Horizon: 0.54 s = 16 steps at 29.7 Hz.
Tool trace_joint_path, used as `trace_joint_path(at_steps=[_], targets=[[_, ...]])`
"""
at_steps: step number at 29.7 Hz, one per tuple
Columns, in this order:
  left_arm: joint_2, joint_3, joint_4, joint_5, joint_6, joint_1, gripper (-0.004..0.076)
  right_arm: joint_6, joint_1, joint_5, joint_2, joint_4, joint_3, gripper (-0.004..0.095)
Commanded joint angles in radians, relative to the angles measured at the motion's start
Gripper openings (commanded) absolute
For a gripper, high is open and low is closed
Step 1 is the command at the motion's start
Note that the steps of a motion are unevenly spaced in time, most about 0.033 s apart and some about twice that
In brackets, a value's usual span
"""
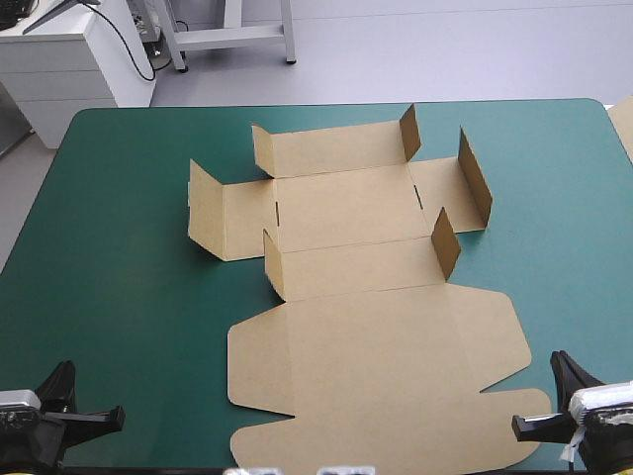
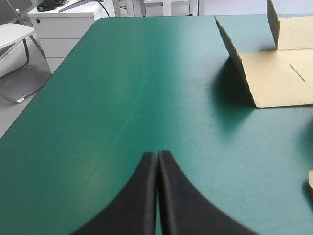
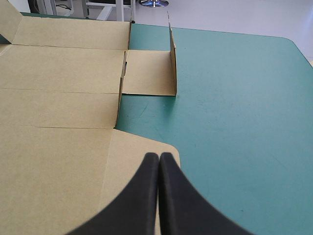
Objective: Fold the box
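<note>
The flat brown cardboard box (image 1: 346, 208) is lying centred on the teal-green surface (image 1: 119, 247) (small flaps standing, walls unraised), while the left claw (image 2: 157, 155) at seven o'clock and right claw (image 3: 159, 156) at five are resting clenched, empty.

Box (image 1: 376, 336) near edge cut off in high view. Left wrist view: only its left flaps; right wrist view: left side lost. Board piece (image 1: 623, 124) at right edge of table (image 1: 119, 257) mostly off-frame.
</note>
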Motion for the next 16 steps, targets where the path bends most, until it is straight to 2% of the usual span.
trace_joint_path(at_steps=[1,16], targets=[[-0.007,-0.023,0.002,-0.072,-0.006,-0.008,-0.0008,-0.006,0.004,-0.072,-0.024,0.007,-0.026,-0.0016],[-0.007,-0.023,0.002,-0.072,-0.006,-0.008,-0.0008,-0.030,0.004,-0.062,0.002,0.007,-0.030,-0.0015]])
